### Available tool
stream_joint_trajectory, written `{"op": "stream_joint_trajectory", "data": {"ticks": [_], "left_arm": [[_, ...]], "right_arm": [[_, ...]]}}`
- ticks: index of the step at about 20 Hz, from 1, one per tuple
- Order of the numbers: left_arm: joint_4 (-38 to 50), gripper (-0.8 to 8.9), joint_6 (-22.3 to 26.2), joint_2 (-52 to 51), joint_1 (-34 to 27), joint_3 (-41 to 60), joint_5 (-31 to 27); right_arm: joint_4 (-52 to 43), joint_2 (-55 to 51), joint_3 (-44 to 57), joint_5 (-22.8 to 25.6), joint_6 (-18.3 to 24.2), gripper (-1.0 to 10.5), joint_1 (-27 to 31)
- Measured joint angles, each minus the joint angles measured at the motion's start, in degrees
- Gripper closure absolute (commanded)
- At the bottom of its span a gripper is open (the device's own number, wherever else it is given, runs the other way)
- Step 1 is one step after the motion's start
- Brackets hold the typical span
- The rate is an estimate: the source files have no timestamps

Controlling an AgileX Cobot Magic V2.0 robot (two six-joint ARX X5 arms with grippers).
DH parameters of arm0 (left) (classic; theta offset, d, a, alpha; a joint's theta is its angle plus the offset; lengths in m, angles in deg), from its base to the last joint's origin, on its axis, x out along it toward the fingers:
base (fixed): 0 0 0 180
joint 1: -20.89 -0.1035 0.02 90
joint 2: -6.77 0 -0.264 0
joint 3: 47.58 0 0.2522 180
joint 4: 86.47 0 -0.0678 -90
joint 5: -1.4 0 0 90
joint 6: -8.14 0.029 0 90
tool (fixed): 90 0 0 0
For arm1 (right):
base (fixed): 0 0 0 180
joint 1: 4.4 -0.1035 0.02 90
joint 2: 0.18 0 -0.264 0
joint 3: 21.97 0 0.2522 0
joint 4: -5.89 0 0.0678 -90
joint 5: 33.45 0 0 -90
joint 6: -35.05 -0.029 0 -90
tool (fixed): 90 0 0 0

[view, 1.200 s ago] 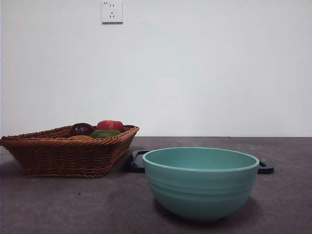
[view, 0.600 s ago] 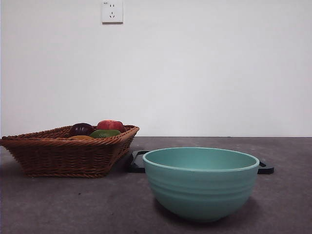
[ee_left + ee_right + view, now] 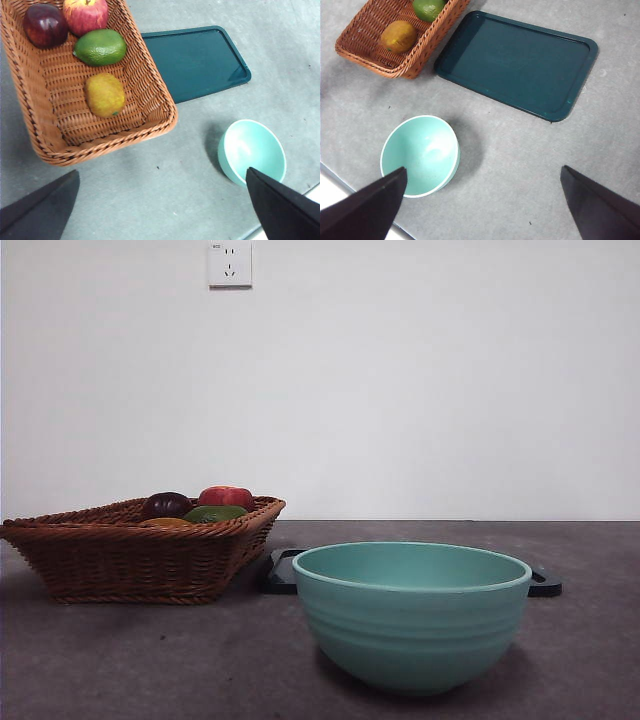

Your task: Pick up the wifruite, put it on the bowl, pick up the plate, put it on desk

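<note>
teal-green glazed bowl on the dark grey desk, in front; brown wicker basket of fruit behind-left; dark rectangular tray behind the bowl, beside the basket.

Teal-green ridged bowl with paler rim, brown woven wicker basket holding dark maroon, red-yellow, green and mustard-yellow fruits, glossy dark teal-black tray, mottled grey desk.

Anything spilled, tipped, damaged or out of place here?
Nothing stands out. The teal-green glazed bowl sits upright and empty on the grey desk; four fruits lie in the brown wicker basket, beside the dark rectangular tray.
</note>
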Motion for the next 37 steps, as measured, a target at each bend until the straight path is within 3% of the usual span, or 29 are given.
{"op": "stream_joint_trajectory", "data": {"ticks": [7,12,17,25,34,37], "left_arm": [[8.3,2.96,-2.6,7.1,6.3,-0.9,-5.8],[9.2,2.96,-3.5,22.8,13.2,-11.4,-17.1],[8.4,2.96,-3.5,38.5,15.9,-21.1,-22.6],[8.0,2.96,-2.4,53.1,16.3,-22.9,-26.1],[9.4,2.97,-1.8,59.9,16.3,-23.0,-27.4],[10.4,3.54,-1.7,60.0,16.3,-23.0,-27.4]], "right_arm": [[-0.1,0.0,0.0,0.0,-0.4,4.5,0.0],[-0.1,0.0,0.0,0.0,-0.4,4.5,0.0],[-0.1,0.0,0.0,0.0,-0.4,4.5,0.0],[-0.1,0.0,0.0,0.0,-0.4,4.5,0.0],[-0.1,0.0,0.0,0.0,-0.4,4.5,0.0],[-0.1,0.0,0.0,0.0,-0.4,4.5,0.0]]}}
